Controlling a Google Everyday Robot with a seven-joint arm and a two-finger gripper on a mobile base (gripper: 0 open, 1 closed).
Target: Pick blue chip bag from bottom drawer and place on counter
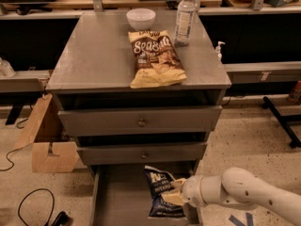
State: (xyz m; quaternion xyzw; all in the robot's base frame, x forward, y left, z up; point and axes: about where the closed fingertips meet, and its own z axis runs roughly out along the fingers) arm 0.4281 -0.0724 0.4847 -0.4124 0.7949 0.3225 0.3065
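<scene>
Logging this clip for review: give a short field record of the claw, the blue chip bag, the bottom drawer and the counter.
claw: lower right, at the bottom drawer, shut on the blue chip bag
blue chip bag: held above the drawer, right side
bottom drawer: pulled open
counter: holds Sea Salt bag, white bowl, water bottle
task state: bag not yet on counter
</scene>
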